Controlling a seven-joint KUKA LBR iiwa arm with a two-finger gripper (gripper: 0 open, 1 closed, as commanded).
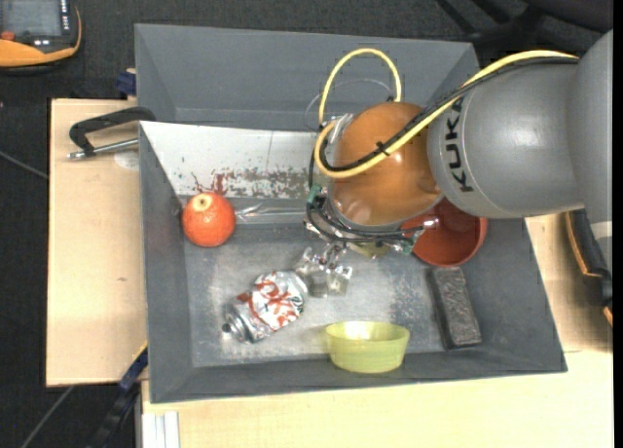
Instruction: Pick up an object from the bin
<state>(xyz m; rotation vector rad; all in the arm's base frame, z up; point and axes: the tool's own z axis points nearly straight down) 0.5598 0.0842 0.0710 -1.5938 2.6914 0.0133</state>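
Farthest left in the grey metal bin [243, 76], a round orange-red fruit [207, 219] with a small stem dimple on top sits on the floor close to the left wall, up and to the left of the can and well apart from it.

The crushed red, white and silver metal drink can [265, 308] lies on its side near the middle of the floor, tilted so that its silver end points down-left and its other end points up-right.

The gripper [326, 271] hangs just at that upper-right end of the can, low over the floor. Whether it touches the can cannot be told, and how far the pincer stands open cannot be told either; nothing is seen in its hold. Above it sits the arm's rounded orange cover [384, 168].

To the lower right of the can, near the front wall, a shallow yellow-green plastic bowl [367, 346] stands upright, apart from the can.

Farther right of the can, a red-brown round bowl [453, 239] is partly hidden under the grey arm [526, 144]. Just below that bowl, a dark grey rectangular block [455, 307] lies flat along the right side of the floor, well apart from the can.
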